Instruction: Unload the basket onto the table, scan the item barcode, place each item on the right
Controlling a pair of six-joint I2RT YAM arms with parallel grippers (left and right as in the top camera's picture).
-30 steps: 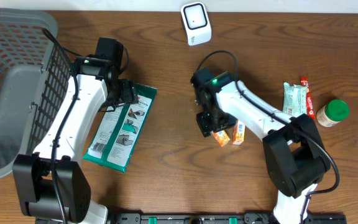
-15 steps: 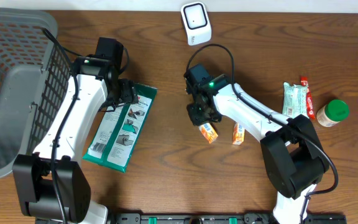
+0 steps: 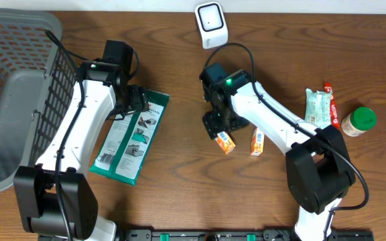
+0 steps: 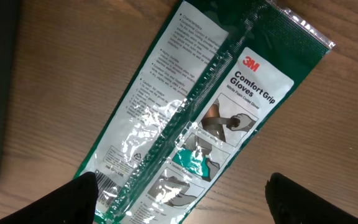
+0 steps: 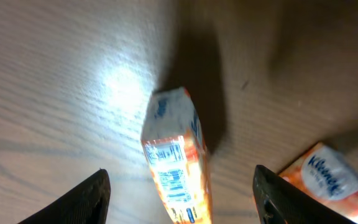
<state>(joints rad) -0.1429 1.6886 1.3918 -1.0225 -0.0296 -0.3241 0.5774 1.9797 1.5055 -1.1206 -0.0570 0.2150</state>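
Right gripper (image 3: 218,127) has its fingers apart, straddling 1 orange tissue pack (image 5: 176,155) without clamping it. The pack lies on the counter (image 3: 179,174) at centre, well near of the white scanner (image 3: 211,25) at the far edge. A 2nd tissue pack (image 3: 256,142) lies just right. Left gripper (image 4: 179,193) is spread wide above the green gloves packet (image 3: 129,137), left.

table (image 3: 179,174): wood, matt, fine grain
gloves pack (image 4: 191,118): glossy crinkled plastic film
tissue pack (image 5: 178,165): smooth shiny plastic wrap
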